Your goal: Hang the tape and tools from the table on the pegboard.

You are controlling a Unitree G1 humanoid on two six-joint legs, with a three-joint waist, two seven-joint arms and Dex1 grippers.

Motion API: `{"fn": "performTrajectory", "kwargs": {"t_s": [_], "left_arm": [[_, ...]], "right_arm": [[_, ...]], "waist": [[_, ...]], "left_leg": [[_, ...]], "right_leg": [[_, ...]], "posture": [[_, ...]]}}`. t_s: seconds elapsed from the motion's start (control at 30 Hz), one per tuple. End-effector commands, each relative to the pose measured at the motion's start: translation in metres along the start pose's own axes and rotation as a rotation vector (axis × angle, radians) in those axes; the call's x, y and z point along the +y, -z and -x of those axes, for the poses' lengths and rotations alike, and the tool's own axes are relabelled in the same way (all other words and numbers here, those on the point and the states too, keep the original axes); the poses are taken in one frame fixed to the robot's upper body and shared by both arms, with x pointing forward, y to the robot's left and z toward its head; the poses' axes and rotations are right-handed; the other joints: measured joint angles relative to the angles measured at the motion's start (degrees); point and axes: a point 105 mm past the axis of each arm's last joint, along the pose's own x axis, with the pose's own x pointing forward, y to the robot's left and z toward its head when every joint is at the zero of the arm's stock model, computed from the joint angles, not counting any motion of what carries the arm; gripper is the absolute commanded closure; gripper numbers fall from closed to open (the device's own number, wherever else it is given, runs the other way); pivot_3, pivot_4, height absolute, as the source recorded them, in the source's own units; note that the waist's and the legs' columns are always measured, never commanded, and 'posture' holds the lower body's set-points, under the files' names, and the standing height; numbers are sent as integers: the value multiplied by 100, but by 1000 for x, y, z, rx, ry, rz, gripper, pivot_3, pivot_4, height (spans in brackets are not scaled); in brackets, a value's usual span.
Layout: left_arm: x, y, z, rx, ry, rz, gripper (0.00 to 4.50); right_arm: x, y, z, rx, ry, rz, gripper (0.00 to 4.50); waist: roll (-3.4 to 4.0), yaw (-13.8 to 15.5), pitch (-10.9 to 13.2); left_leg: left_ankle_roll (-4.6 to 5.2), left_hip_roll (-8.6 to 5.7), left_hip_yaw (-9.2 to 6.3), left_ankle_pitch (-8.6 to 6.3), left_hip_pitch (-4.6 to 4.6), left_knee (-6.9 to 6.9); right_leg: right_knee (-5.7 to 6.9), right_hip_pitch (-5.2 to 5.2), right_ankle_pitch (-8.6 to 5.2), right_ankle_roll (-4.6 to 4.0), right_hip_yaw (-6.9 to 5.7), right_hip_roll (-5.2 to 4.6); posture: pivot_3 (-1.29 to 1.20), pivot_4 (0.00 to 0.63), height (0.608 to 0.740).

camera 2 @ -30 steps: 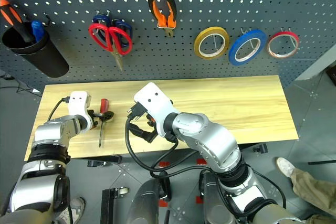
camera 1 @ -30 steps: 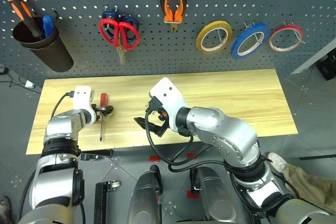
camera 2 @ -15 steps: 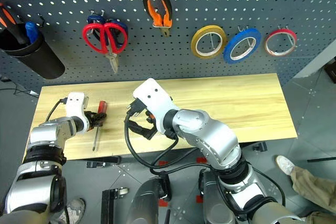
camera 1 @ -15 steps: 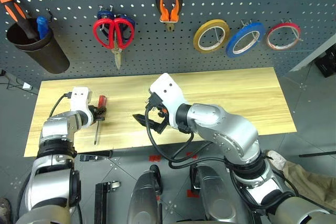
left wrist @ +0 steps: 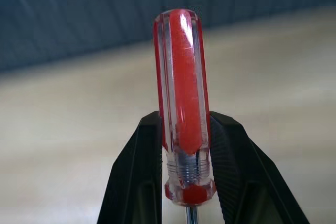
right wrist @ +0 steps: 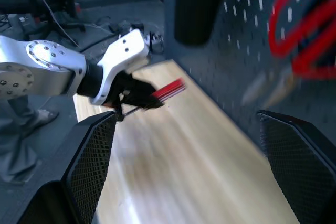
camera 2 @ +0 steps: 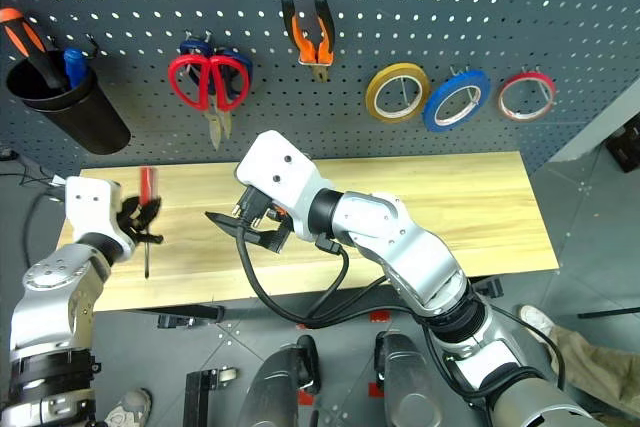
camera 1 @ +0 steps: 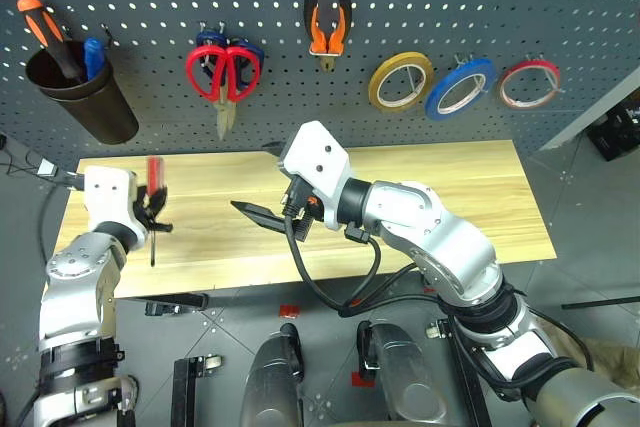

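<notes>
Screwdriver (camera 1: pixel 152 205) now off table (camera 1: pixel 450 197): a sec ago it lies flat on wood w/ L gripper (camera 1: pixel 150 209) open around handle; now fingers clamped on red handle, tool lifted, held roughly level, handle toward pegboard, shaft toward table's front edge. L arm pulls back + up, toward table's left end. R gripper (camera 1: pixel 262 179) also rises a bit, turns to point toward L side, jaws wide as before. Whole head view shifts between frames, so apparent drift of board items is camera, not things.
</notes>
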Motion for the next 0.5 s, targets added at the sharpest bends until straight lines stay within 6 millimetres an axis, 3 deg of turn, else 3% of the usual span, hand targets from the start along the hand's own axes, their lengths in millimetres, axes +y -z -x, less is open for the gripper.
{"fn": "performTrajectory", "kwargs": {"t_s": [0.03,0.2,0.3,0.43,0.5], "left_arm": [[14,-49,23,-234,-130,-63,3581],[31,-69,45,-331,-349,-204,3581],[30,-97,49,-441,-384,-235,3581],[36,-134,38,-550,-400,-229,3581],[41,-165,21,-628,-386,-218,3581]], "right_arm": [[1,-16,2,-82,1,14,0],[-15,-4,-3,-12,89,-12,0],[-20,-8,-7,-11,118,-19,0],[-21,-10,-8,-14,119,-22,0],[-21,-11,-9,-18,122,-25,0]], "waist": [[-1,-8,-128],[-2,-29,-447],[-3,-33,-588],[-40,12,-720],[-54,22,-764]], "left_leg": [[0,0,-2,0,0,0],[1,3,-2,0,21,4],[1,4,-9,-1,26,4],[4,5,-21,3,26,10],[5,6,-30,5,26,13]], "right_leg": [[0,1,0,0,-2,0],[18,14,1,0,0,5],[21,20,10,-5,-5,8],[21,24,27,-8,-11,12],[21,27,33,-11,-18,16]], "posture": [[-216,136,740],[-200,94,740],[-207,77,740],[-220,72,740],[-223,70,740]]}}
